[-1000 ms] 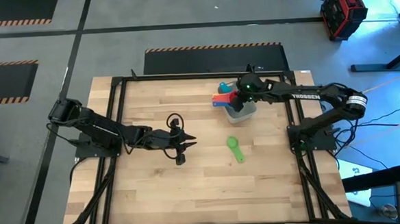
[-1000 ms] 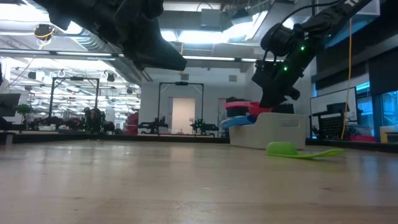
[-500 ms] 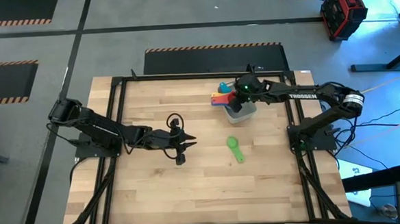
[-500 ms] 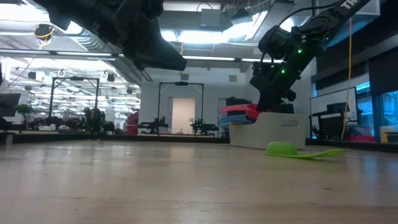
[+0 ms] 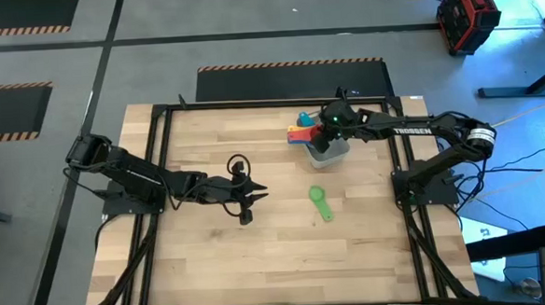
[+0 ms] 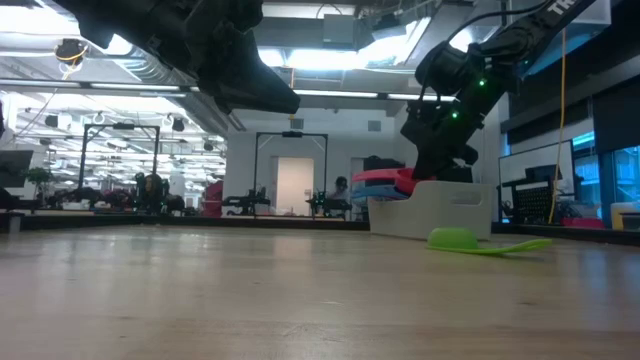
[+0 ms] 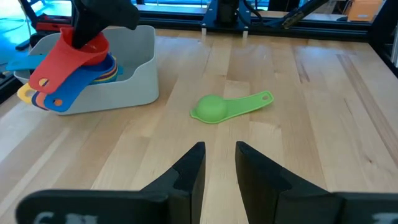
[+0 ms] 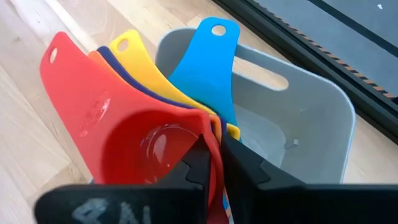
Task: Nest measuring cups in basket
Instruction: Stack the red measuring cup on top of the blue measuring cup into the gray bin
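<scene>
— Near the far right corner of the table (image 5: pixel 222 258), what is the right gripper (image 8: pixel 214 163) doing?

— It is over the basket (image 5: pixel 333 153), and its two fingers are pinched on the rim of the red cup (image 8: pixel 134 146). The red cup sits on top of a stack of cups inside the basket.

— Which cups are in this stack?

— Below the red one I see an orange edge, a dark blue one, the yellow cup (image 8: pixel 146 71) and the light blue cup (image 8: pixel 208 59). Their handles fan out over the basket's wall, toward the left edge. A purple one I cannot make out.

— And the green cup (image 5: pixel 321 202)?

— It lies alone on the wood, bowl down, between the basket and the near edge, well apart from both grippers.

— Where is the left gripper (image 5: pixel 254 200)?

— It hangs above the middle of the table, pointing to the right edge. Its fingers are spread a little and hold nothing.
</scene>
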Controlling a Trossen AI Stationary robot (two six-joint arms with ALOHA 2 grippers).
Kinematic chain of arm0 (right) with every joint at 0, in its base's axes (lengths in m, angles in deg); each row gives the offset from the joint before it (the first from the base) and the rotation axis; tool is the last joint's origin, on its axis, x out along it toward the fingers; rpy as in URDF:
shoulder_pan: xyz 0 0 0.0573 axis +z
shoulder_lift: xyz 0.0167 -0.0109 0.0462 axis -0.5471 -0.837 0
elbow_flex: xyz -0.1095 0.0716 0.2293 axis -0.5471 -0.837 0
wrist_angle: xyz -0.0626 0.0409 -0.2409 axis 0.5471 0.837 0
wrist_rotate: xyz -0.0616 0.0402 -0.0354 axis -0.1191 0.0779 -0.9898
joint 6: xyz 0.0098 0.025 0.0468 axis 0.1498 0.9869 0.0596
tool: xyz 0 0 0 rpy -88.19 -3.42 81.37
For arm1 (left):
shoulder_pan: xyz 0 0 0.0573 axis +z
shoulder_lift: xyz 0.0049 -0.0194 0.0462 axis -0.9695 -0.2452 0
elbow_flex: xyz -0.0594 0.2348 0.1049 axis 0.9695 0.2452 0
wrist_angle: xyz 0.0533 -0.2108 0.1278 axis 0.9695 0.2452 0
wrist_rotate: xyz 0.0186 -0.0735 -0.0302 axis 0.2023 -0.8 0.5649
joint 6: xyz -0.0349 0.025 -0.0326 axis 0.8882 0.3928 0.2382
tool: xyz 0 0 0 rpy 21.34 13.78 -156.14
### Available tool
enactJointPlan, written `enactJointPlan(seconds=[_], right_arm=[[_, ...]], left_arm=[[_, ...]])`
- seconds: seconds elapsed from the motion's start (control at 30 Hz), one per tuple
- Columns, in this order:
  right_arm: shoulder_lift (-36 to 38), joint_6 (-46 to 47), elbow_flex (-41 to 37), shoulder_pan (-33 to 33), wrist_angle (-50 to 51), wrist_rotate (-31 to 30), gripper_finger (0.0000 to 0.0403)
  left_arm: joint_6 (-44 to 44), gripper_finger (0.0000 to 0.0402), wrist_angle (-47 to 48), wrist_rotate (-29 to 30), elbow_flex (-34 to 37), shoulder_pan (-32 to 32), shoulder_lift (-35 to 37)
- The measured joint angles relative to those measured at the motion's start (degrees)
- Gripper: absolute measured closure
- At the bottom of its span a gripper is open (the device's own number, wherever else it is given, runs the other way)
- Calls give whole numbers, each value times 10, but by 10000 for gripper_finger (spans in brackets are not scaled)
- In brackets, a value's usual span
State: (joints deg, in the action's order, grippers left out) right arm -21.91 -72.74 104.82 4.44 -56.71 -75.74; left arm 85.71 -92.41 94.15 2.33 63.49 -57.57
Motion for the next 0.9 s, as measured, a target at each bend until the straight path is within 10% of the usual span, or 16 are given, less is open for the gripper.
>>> enactJointPlan(seconds=[0.43,0.9], right_arm=[[-22,3,1,0,-5,-1,320],[-21,-2,1,0,-4,2,171]], left_arm=[[0,320,1,0,0,0,0],[0,320,1,0,0,0,0]])
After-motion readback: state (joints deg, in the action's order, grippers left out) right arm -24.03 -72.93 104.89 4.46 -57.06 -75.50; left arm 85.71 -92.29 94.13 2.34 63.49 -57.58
